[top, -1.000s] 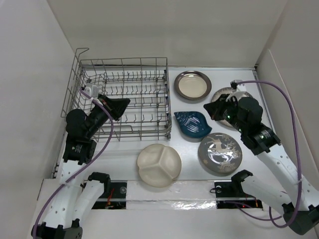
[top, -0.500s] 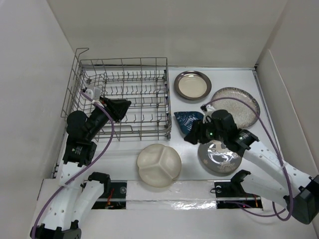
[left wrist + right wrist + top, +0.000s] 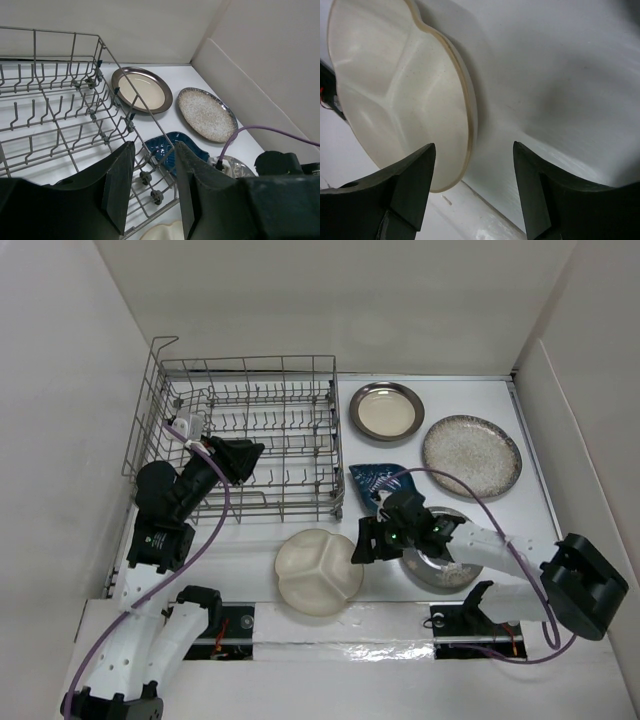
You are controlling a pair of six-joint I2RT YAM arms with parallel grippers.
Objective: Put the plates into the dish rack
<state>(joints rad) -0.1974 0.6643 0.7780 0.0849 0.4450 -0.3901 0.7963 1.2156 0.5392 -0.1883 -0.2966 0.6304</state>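
Observation:
The dish rack (image 3: 250, 430) stands at the back left with no dish in it. My left gripper (image 3: 245, 455) hovers open over its right half; in the left wrist view the gripper (image 3: 153, 150) has only rack wires (image 3: 50, 105) below it. The cream three-section plate (image 3: 319, 571) lies near the front. My right gripper (image 3: 360, 550) is low at its right edge and open, and the rim (image 3: 465, 100) lies between the jaws, unpinched. My right arm partly covers the blue leaf dish (image 3: 378, 480) and the grey reindeer plate (image 3: 445, 565).
The brown-rimmed beige plate (image 3: 386, 410) and the speckled cream plate (image 3: 471, 455) lie flat at the back right. White walls close in on the left, back and right. The right arm's purple cable (image 3: 470, 490) loops over the plates.
My right arm swung from above the speckled plate down to the cream plate's right edge. Both grippers went from shut to open. The left arm barely moved.

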